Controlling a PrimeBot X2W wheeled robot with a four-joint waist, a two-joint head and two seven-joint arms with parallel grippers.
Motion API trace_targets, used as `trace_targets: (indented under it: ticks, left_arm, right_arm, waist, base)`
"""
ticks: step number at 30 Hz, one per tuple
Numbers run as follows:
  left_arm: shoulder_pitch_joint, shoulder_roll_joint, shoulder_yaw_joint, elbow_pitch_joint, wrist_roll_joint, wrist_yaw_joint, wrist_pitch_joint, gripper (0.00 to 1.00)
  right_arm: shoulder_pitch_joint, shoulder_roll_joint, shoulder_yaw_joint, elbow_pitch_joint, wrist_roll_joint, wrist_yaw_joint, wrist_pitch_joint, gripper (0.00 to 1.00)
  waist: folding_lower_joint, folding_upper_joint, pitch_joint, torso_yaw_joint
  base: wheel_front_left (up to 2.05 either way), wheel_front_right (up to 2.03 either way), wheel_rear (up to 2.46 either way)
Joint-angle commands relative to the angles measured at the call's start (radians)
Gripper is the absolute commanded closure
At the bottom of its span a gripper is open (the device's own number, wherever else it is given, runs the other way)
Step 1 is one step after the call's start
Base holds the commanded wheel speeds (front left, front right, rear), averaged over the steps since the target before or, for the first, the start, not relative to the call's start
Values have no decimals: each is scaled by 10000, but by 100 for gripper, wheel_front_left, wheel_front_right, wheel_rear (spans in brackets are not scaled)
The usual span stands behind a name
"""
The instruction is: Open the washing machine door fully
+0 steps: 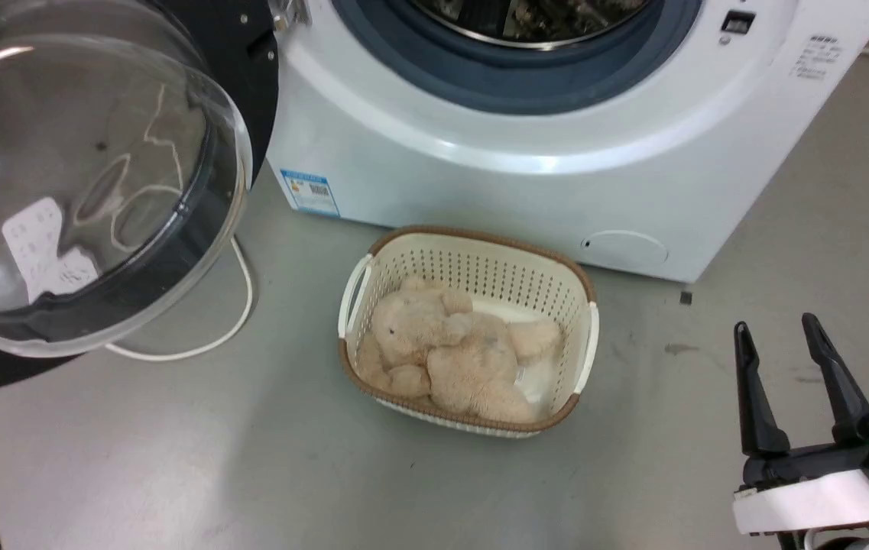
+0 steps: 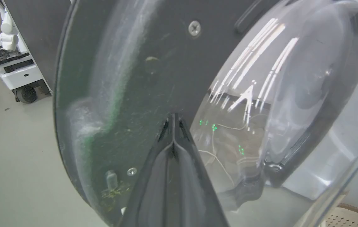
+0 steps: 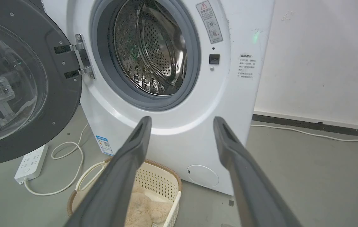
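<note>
The washing machine [image 1: 526, 176] [image 3: 179, 126] is a white front-loader with its steel drum [image 3: 153, 53] exposed. The washing machine door [image 1: 82, 176] [image 3: 15, 82] [image 2: 128, 82], black with a clear domed glass centre, hangs swung wide to the left on its metal hinge [image 3: 82, 56]. My left gripper [image 2: 173, 118] is shut, its tips against the door's black inner face beside the glass dome. At the lower right of the head view, my right gripper [image 1: 778, 332] [image 3: 182, 121] stands open, apart from the machine, with nothing between its fingers.
A cream perforated basket [image 1: 403, 252] [image 3: 163, 179] holding a beige plush toy [image 1: 449, 351] sits on the grey floor in front of the machine. A white power strip [image 3: 31, 164] and cable [image 1: 239, 305] lie under the door. Another white robot base [image 2: 15, 72] stands far left.
</note>
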Motion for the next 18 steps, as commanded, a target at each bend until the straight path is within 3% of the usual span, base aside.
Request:
trace_targets:
  ticks: [1,7,15,18]
  left_arm:
    - [39,-183,-130,-263,92,-71,-260,100]
    - [865,-1240,-577,-1747,366,8,-663,100]
    - [2695,-3011,-1250,-4230,784,588,-792,100]
    - [3266,-3343,-1706,-4711,1195,727,-800,100]
  right_arm:
    - [-35,3,-112,-25,20,6,-42,0]
    - [163,22,-448,-29,73,6,-42,0]
    - [587,36,-297,-1,45,6,-42,0]
    - [738,37,-135,11,18,6,-42,0]
  waist:
    - [0,0,-252,-68]
    - [0,0,-920,-216]
    - [0,0,-1913,-885]
    - [0,0,-2136,-1142]
  base:
    - [0,0,0]
    - [0,0,0]
    - [0,0,0]
    - [0,0,0]
